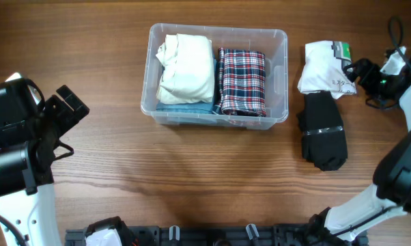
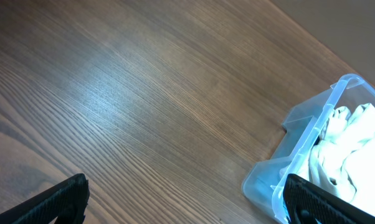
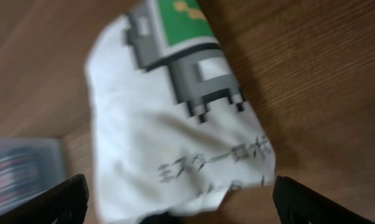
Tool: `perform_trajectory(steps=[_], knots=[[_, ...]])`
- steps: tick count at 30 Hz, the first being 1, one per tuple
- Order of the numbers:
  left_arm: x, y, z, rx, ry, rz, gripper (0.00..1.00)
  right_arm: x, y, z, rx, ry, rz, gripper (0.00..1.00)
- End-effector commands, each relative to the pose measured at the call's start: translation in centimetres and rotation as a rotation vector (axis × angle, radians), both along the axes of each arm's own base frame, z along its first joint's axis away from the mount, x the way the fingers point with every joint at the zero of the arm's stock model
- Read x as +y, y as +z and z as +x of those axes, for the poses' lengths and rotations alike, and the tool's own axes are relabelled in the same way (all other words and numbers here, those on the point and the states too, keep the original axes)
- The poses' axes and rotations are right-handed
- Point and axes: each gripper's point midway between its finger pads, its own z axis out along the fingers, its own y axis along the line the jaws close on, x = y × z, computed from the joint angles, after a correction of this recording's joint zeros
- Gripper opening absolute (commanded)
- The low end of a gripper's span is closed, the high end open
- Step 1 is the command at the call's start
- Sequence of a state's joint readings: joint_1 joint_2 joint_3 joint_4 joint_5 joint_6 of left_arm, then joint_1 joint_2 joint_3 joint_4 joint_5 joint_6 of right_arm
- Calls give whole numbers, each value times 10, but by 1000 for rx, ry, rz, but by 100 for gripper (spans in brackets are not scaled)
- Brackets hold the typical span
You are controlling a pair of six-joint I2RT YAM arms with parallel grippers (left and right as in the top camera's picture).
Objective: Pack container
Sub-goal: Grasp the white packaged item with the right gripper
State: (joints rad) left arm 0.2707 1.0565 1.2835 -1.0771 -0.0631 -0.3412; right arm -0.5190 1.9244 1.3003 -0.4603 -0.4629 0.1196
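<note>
The clear plastic container sits at the table's middle back and holds a cream folded cloth, a plaid folded cloth and a blue cloth beneath. Its corner shows in the left wrist view. A white printed shirt lies right of the container, with a black folded garment in front of it. My right gripper is open at the white shirt's right edge, its fingers spread above the shirt. My left gripper is open and empty at the far left.
A black rack with clips runs along the table's front edge. Cables hang near the right arm at the back right. Bare wood lies between the left gripper and the container.
</note>
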Motion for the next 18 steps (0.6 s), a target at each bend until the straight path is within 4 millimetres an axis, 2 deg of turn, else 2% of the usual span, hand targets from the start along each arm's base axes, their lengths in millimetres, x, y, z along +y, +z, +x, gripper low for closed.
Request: perform_trajectory(steps=[1,7,12,14,18], knots=[[4,0,-1,5,-1,20,100,-3,-28,6,11,25,-7,95],[4,0,-1,5,-1,20,100,-7,-51,16,-5,36,-10,96],[4,0,-1,6,-1,20,100,4,-80,15,40,56,18,93],[4,0,-1,6,-1,20,100,15,-86,16,42,80,55,80],[4,0,-1,6,-1,20,100,34,-74,21,-5,133,132,54]])
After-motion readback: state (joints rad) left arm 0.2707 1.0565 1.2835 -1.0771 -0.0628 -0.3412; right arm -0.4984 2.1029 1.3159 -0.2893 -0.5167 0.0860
